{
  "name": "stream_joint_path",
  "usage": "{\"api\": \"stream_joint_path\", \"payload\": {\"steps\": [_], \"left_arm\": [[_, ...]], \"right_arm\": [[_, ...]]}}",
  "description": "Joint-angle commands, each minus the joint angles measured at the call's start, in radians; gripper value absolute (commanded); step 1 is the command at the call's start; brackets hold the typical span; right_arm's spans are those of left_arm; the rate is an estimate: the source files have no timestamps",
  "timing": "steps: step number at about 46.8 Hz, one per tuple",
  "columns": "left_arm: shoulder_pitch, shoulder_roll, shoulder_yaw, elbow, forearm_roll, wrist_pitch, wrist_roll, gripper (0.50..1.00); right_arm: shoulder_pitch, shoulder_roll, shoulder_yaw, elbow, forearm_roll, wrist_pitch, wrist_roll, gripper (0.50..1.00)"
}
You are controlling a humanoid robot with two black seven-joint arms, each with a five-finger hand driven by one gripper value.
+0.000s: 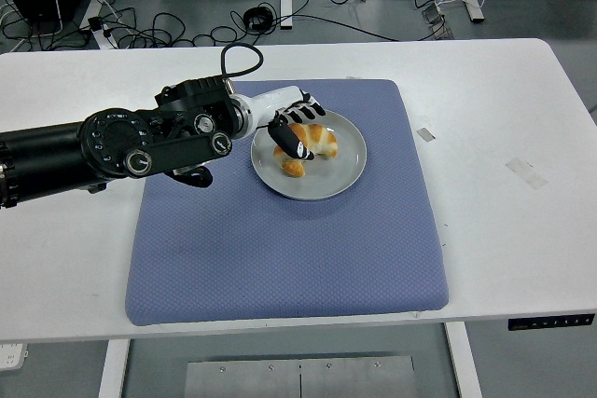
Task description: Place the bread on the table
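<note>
A golden croissant-shaped bread (323,142) lies on a round grey plate (343,177) at the back of a blue mat (280,249). My left hand (300,128) reaches in from the left over the plate's left rim. Its fingers (306,110) curl over the bread's far left edge, and the black-tipped thumb (295,144) presses across its near side. The bread rests on the plate, its left end partly hidden by the hand. The right arm does not show.
The mat covers the middle of the white table (504,118). Bits of tape (527,171) lie on the table's right side. Cables and desk legs show on the floor beyond the far edge.
</note>
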State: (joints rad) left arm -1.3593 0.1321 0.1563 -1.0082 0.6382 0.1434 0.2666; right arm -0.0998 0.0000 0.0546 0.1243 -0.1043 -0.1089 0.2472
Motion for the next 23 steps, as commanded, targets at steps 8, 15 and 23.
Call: {"api": "stream_joint_path", "payload": {"steps": [8, 15, 23], "left_arm": [[0.000, 0.000, 0.006, 0.000, 0.000, 0.002, 0.000, 0.812], [0.000, 0.000, 0.008, 0.002, -0.002, 0.002, 0.002, 0.780], [0.000, 0.000, 0.011, 0.002, -0.002, 0.001, 0.002, 0.766]], "right_arm": [[0.000, 0.000, 0.001, 0.000, 0.000, 0.000, 0.001, 1.000], [0.000, 0.000, 0.001, 0.000, 0.000, 0.000, 0.000, 1.000], [0.000, 0.000, 0.001, 0.000, 0.000, 0.000, 0.000, 1.000]]}}
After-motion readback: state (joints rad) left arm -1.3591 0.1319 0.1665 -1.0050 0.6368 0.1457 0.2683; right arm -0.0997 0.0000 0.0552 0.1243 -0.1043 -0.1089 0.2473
